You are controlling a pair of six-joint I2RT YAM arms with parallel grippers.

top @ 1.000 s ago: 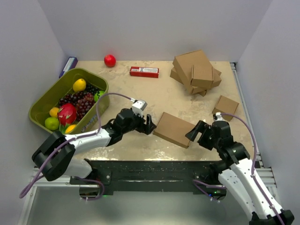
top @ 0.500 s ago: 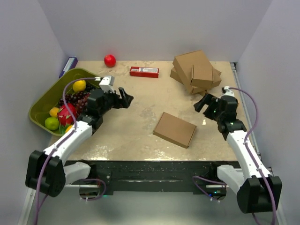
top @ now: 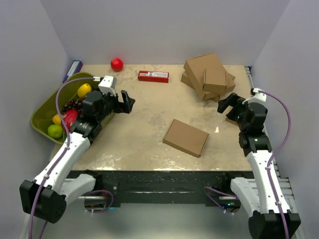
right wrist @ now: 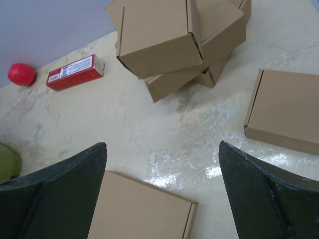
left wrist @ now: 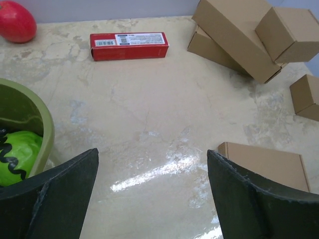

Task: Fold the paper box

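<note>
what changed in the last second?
Both arms backed off the paper box: the left gripper swung up-left to the fruit basket, the right gripper out to the right and farther back. Both are open and empty. The paper box, stack of boxes, red carton and red ball stayed put.

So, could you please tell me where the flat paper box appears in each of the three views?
Top view: the paper box lies just right of the picture's centre, flat and closed.
Left wrist view: the box is at the lower right, only partly showing.
Right wrist view: the box is at the bottom centre, cut by the lower edge.
Shared landmark: the red carton, beyond the box in all three.
</note>
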